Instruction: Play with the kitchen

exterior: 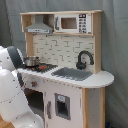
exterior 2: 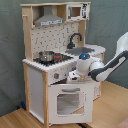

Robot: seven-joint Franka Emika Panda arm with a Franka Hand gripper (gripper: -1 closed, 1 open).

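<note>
Kitchen [exterior 2: 52,65] stands upright on wood floor [exterior 2: 15,119] before grey curtain [exterior: 115,50], arm's gripper [exterior 2: 75,76] reaching down behind the open windowed oven door [exterior 2: 67,102]; jaws hidden, opening undeterminable.

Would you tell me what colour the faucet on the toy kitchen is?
Black; the faucet on the kitchen shows best in the first exterior view.
</note>
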